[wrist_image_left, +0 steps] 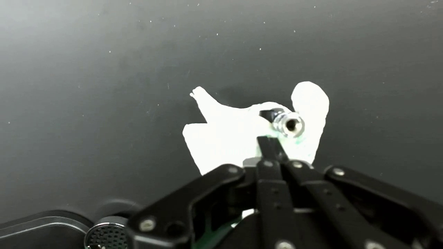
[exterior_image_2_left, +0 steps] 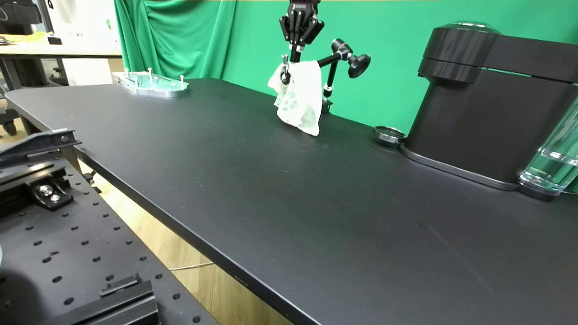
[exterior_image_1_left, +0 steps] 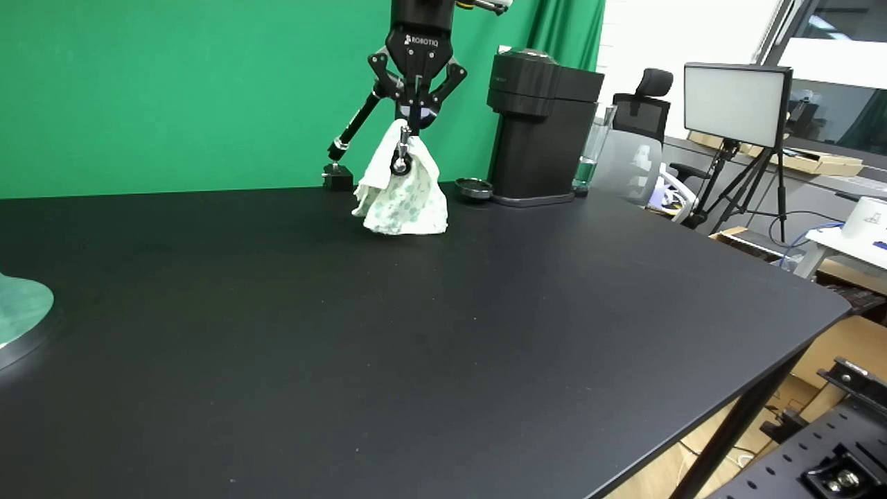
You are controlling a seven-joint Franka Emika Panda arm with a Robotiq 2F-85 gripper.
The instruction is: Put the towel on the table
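The towel, white with a green pattern, shows in both exterior views (exterior_image_1_left: 409,201) (exterior_image_2_left: 302,99) and overexposed in the wrist view (wrist_image_left: 228,135). It hangs over the horizontal arm of a black stand (exterior_image_2_left: 328,59), above the black table (exterior_image_1_left: 416,346). The stand arm's metal end (exterior_image_1_left: 400,163) pokes out in front of the towel; it also shows in the wrist view (wrist_image_left: 291,124). My gripper (exterior_image_1_left: 414,126) points down with its fingertips together at the towel's top (wrist_image_left: 271,141). It looks shut on the towel; fabric between the fingertips is hard to see.
A black coffee machine (exterior_image_1_left: 530,132) with a clear water tank (exterior_image_1_left: 590,156) stands at the table's back. A small round metal drip dish (exterior_image_2_left: 388,134) sits beside its base. A clear green plate with posts (exterior_image_2_left: 151,85) lies at the table's opposite end. A green curtain hangs behind.
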